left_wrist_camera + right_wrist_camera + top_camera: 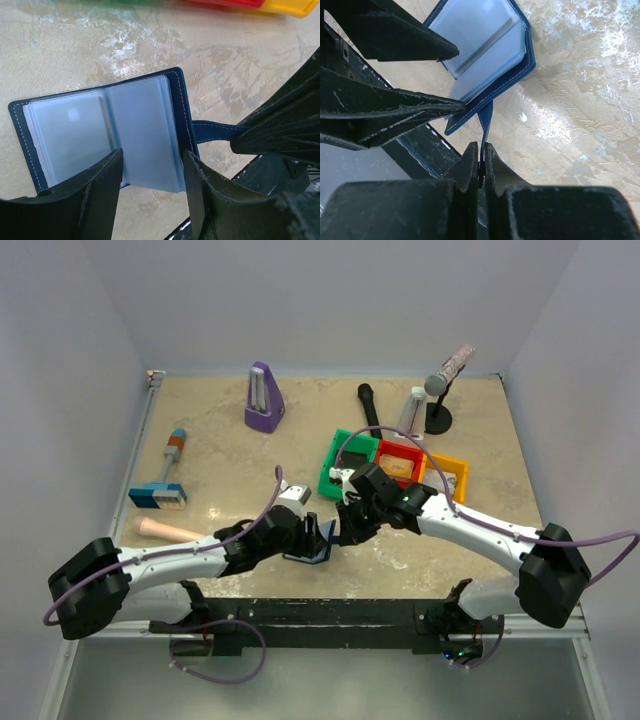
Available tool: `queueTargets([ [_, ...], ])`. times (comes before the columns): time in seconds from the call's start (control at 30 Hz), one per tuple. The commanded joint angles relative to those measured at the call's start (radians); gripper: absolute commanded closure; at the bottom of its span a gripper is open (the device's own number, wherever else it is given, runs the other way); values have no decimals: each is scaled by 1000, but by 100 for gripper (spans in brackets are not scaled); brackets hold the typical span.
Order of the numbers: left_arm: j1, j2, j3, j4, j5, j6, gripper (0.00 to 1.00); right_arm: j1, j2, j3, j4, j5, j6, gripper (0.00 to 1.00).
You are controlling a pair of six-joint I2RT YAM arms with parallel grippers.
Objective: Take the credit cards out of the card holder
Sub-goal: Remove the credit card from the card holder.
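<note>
1. Card holder [316,540] is open at near centre, close to the marbled table's [210,440] near edge.
2. Right gripper [480,148] pinches its stitched navy tab [486,117].
3. Left gripper [152,157]: fingers spread astride the frosted plastic sleeves [142,130].
4. Cannot tell the cards through the frosting.

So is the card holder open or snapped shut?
Open. The card holder has its pale inner sleeves spread in the left wrist view, and its snap tab is undone, pinched between the right gripper's fingers.
</note>
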Motion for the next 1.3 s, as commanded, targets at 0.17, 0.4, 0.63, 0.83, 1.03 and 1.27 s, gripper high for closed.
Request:
queueTargets([
  [0.17,26,-19,-30,56,1,-26,44,1,-3,2,34,-15,-15,100],
  [0.4,24,16,-21,53,10,-22,44,1,-8,-2,36,-15,-17,100],
  [0.63,29,26,-13,12,-27,-44,47,1,-12,0,28,-11,-20,100],
  [0.83,49,-19,-40,4,-53,-81,47,-1,-15,-2,25,-3,-24,100],
  [1.03,66,-114,-45,-73,-123,-63,45,-7,-2,-9,28,5,-29,100],
  [1.27,75,-126,-39,-134,-163,-37,45,-13,8,-15,34,6,-29,100],
])
